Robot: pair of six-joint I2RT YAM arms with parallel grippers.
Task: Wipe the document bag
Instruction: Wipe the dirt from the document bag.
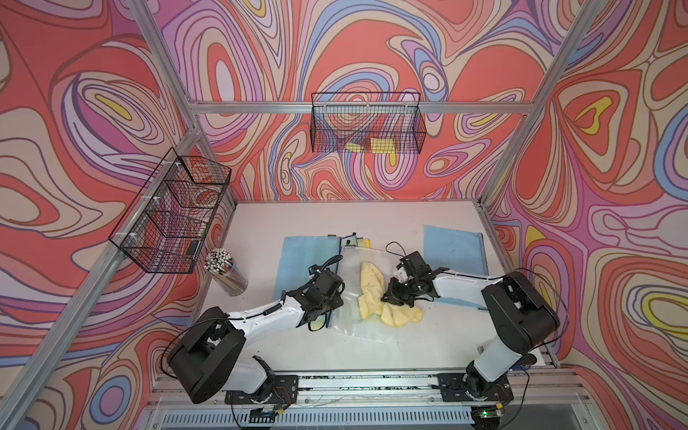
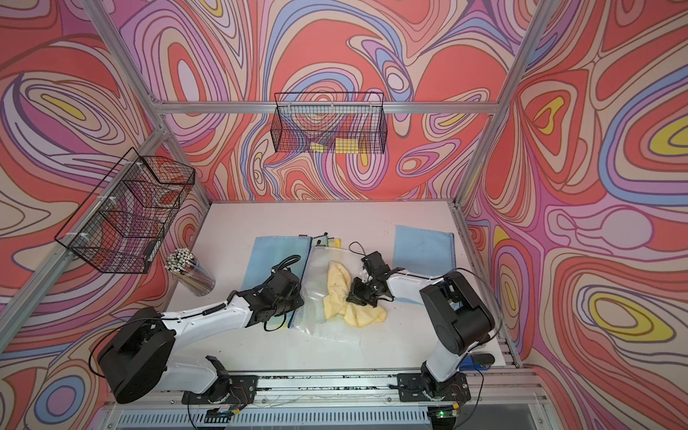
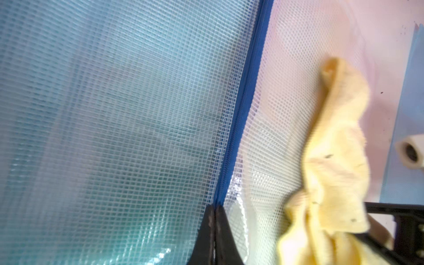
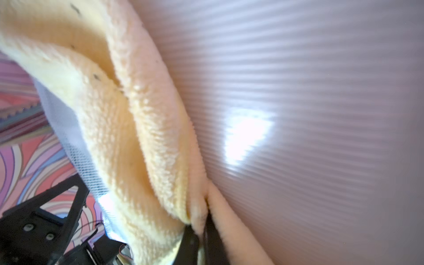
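Yellow cloth (image 1: 372, 294), one piece, is pinched in the right gripper's (image 4: 202, 229) closed jaws on the single clear document bag (image 1: 352, 260) mid-table (image 1: 298, 346). The left gripper's (image 3: 215, 213) jaws are closed, tips at a blue zip strip (image 3: 243, 114). Two blue bags (image 1: 296, 257) flank it.

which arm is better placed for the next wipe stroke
Right: the right gripper is shut on the yellow cloth lying on the clear document bag; the left gripper is shut at the blue zipper edge.

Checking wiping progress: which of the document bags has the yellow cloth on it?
The clear bag in the middle: the yellow cloth lies partly on it. The left blue bag and the right blue bag carry no cloth.
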